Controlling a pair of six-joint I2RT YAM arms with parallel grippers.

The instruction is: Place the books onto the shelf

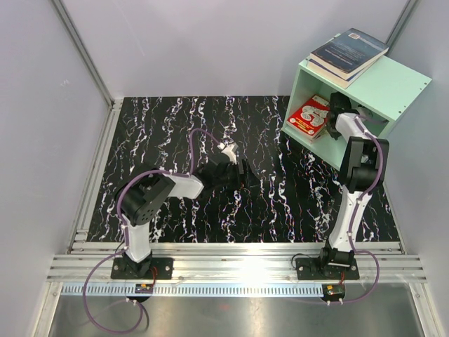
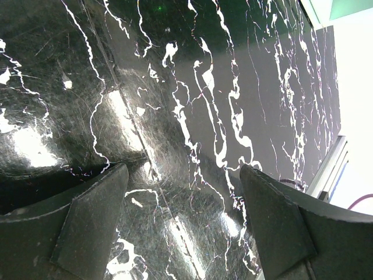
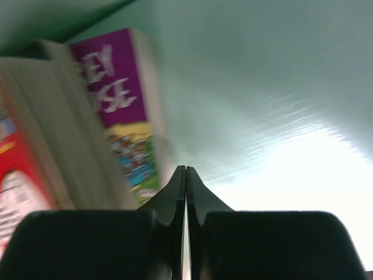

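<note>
The table (image 1: 210, 140) is black with white veining, glossy under the light. A mint-green shelf (image 1: 396, 88) stands on its far right corner, open face toward the middle. On the shelf's top lies a small stack of books (image 1: 349, 50) — a dark blue one uppermost. Inside stand a red book (image 1: 309, 116) with white circles and, near it, a purple one (image 3: 116, 99).
</note>
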